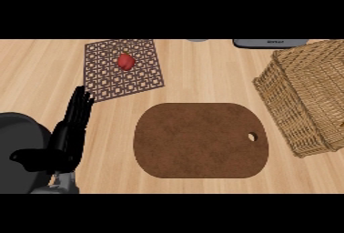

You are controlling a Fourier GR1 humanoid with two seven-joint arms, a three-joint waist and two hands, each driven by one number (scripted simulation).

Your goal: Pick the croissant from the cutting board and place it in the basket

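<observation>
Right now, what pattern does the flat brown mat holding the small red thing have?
An openwork lattice of repeating squares, on the brown mat under the red object; head view.

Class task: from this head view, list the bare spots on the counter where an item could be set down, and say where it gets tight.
The cutting board is bare across its whole top. Open counter lies between the patterned mat and the basket. Tighter: the strip between board and basket, and the left side, where the left hand stands open beside the mat holding a red item.
</observation>
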